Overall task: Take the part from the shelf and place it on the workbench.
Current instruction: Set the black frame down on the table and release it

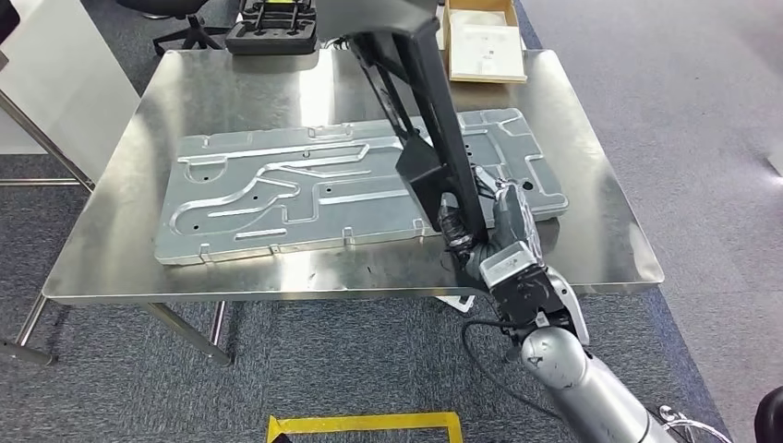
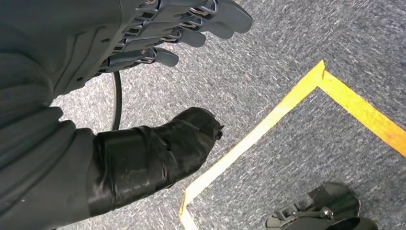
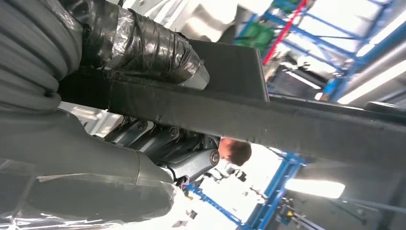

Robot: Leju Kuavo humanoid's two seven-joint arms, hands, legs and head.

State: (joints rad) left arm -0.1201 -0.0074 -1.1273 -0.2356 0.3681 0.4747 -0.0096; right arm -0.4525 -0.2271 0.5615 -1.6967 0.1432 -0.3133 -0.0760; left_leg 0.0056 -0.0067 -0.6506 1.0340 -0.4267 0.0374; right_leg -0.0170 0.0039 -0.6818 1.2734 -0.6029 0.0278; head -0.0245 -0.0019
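Right robot hand, at the 5 o'clock edge of the shiny steel bench, grips the lower end of a long black angular bracket part, which rises tilted toward 12 o'clock above a grey stamped sheet-metal panel. Left robot hand hangs over grey carpet, fingers apart, holding nothing.
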